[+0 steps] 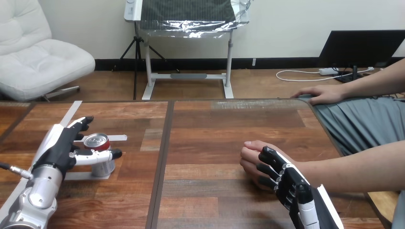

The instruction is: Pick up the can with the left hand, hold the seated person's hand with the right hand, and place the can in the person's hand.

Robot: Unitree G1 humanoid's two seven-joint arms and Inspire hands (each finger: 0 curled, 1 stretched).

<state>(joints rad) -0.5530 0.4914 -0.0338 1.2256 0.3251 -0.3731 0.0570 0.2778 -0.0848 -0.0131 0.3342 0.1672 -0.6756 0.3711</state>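
Observation:
A can with a red top and silver body stands upright on the table's left part. My left hand is against it from the left. Its thumb reaches across the can's near side and its straight fingers point past the can's far side, so the hand is open around the can. At the lower right the person's hand rests on the table as a loose fist. My right hand lies over its wrist end, fingers extended and open.
The person's other hand rests at the table's far right corner. White tape strips lie on the table near the can. A dark seam runs front to back between the can and the person's hand.

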